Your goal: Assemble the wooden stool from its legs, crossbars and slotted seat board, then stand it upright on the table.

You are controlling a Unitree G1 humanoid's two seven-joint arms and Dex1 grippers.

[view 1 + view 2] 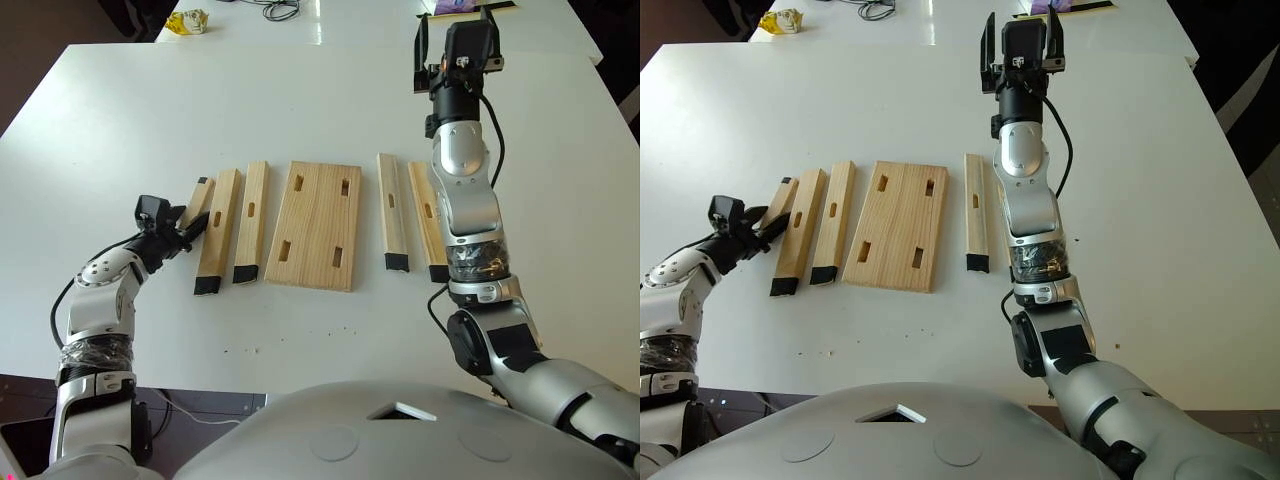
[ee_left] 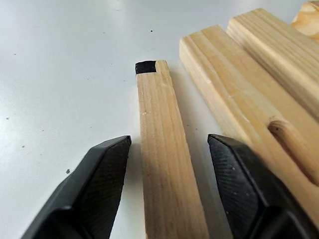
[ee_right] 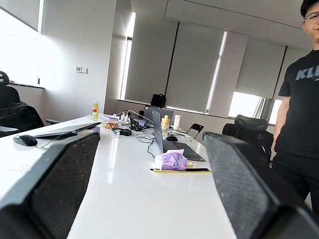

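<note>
Down at the table (image 1: 120, 110), the left gripper (image 1: 188, 228) straddles the thin crossbar (image 1: 199, 198), fingers spread on both sides (not clamped). Beside it lie 2 legs (image 1: 222, 230), then the slotted seat board (image 1: 312, 225), flat. The right gripper (image 3: 149, 144) hangs raised, fingers wide.

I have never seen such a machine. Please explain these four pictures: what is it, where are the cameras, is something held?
It is a humanoid robot with two arms, each ending in a two-fingered hand. Two pictures come from its head, looking down on a white table; two come from its wrists. On the table lie a flat pale wooden board with four slots, four thick wooden bars with black ends, and a slim wooden bar with a black tip. The left hand is open, one finger on each side of the slim bar. The right hand is raised, open and empty. Nothing is held.
</note>
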